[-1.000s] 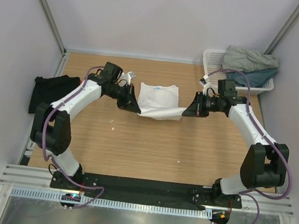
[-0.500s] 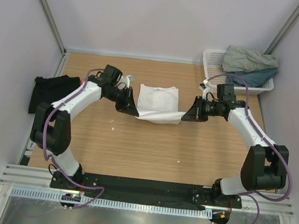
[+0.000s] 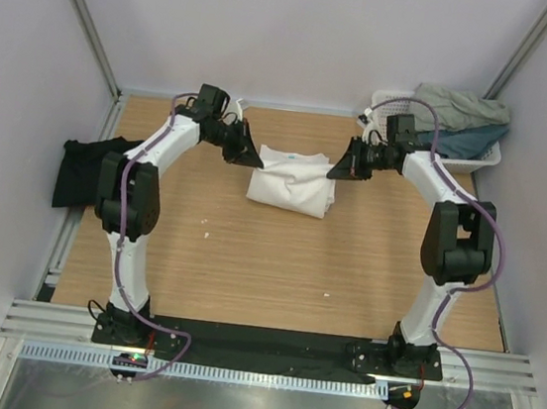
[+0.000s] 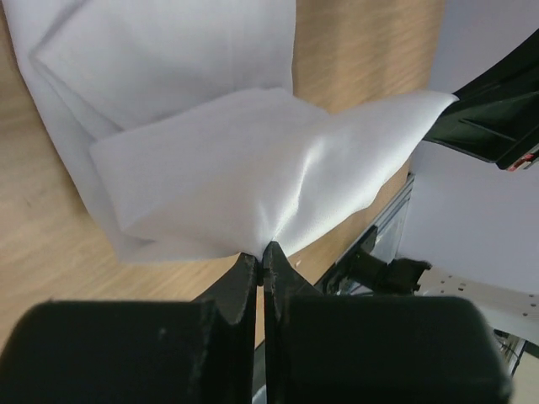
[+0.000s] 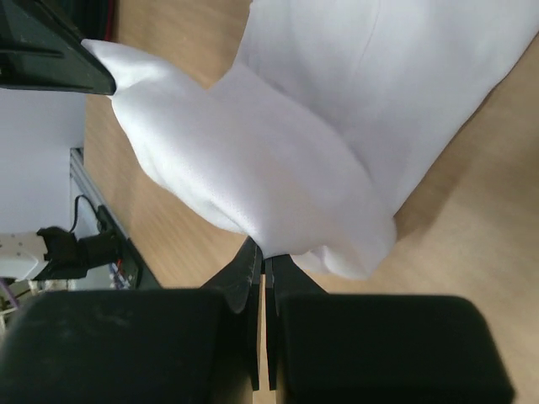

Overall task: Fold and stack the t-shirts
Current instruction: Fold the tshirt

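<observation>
**Item:** white t-shirt (image 3: 292,179), on the table (image 3: 276,265) at its far centre, between both grippers.

**Change:** a second ago its near hem hung lifted further towards the near side. Both arms have since carried the hem far, over the body, to the collar end. By my reading the half-fold is nearly made and only letting go remains.

**Left gripper** (image 3: 253,159): jaws pressed together, pinching the hem's left corner.

**Right gripper** (image 3: 337,170): likewise pinching the right corner.

**Heading:** collar end points far. The long axis now runs left to right.

**Also present:** black t-shirt (image 3: 83,169) at the left edge, well apart. Grey-green (image 3: 455,107) and teal (image 3: 469,141) shirts are heaped in the basket (image 3: 391,104).
</observation>
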Robot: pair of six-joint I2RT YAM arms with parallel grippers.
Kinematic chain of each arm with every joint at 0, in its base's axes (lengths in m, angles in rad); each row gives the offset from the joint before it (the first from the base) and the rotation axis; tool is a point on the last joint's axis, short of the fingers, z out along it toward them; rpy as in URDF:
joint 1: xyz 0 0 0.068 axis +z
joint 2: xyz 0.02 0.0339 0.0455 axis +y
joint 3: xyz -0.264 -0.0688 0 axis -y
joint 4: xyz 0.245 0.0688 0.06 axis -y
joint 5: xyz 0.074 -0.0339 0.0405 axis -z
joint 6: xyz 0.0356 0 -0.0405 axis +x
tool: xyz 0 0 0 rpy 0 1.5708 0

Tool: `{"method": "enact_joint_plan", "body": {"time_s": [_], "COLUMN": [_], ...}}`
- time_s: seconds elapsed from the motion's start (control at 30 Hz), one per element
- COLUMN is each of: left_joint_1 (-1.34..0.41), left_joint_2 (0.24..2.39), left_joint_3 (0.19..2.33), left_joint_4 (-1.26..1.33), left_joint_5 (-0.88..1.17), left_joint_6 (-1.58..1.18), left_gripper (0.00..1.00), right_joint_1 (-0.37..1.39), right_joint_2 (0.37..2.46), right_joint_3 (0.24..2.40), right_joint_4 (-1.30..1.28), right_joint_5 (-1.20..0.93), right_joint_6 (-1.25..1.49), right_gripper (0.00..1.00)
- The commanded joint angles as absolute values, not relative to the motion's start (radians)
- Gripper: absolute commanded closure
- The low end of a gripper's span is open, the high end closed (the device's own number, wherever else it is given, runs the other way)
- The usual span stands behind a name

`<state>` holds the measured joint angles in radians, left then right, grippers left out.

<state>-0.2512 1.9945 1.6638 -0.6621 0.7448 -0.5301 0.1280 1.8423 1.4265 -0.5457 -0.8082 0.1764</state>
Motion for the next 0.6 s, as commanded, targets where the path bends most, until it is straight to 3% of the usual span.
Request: {"method": "enact_joint_plan", "body": {"time_s": [0.0, 0.13, 0.2, 0.23, 0.27, 0.33, 0.37, 0.4, 0.43, 0.5, 0.57], "left_joint_1": [-0.216, -0.206, -0.207, -0.207, -0.209, -0.212, -0.215, -0.218, -0.219, -0.219, -0.221], "left_joint_2": [2.133, 2.365, 2.397, 2.471, 2.496, 2.549, 2.559, 2.562, 2.551, 2.521, 2.456], "left_joint_3": [1.794, 2.073, 2.185, 2.248, 2.348, 2.417, 2.466, 2.485, 2.506, 2.507, 2.47], "left_joint_4": [-0.572, -0.519, -0.511, -0.514, -0.508, -0.483, -0.473, -0.451, -0.449, -0.457, -0.477], "left_joint_5": [0.772, 0.721, 0.68, 0.652, 0.628, 0.531, 0.502, 0.476, 0.46, 0.425, 0.417], "left_joint_6": [-0.578, -0.546, -0.522, -0.508, -0.493, -0.425, -0.413, -0.381, -0.362, -0.35, -0.327], "left_gripper": [1.0, 1.0, 0.95, 0.89, 0.7, 0.54, 0.31, 0.24, 0.21, 0.11, 0.09], "right_joint_1": [0.127, 0.13, 0.13, 0.132, 0.135, 0.13, 0.132, 0.132, 0.133, 0.13, 0.132], "right_joint_2": [1.996, 2.187, 2.247, 2.291, 2.313, 2.338, 2.342, 2.338, 2.329, 2.274, 2.177], "right_joint_3": [1.603, 1.832, 1.893, 1.92, 1.962, 1.994, 2.025, 2.034, 2.055, 2.056, 1.996], "right_joint_4": [-0.482, -0.466, -0.466, -0.463, -0.465, -0.453, -0.453, -0.445, -0.448, -0.436, -0.39], "right_joint_5": [-0.799, -0.776, -0.764, -0.759, -0.743, -0.671, -0.637, -0.57, -0.546, -0.513, -0.499], "right_joint_6": [0.156, 0.143, 0.137, 0.126, 0.123, 0.109, 0.103, 0.097, 0.078, 0.058, 0.055], "right_gripper": [0.98, 0.99, 0.99, 0.99, 0.98, 0.95, 0.79, 0.69, 0.61, 0.58, 0.46]}}
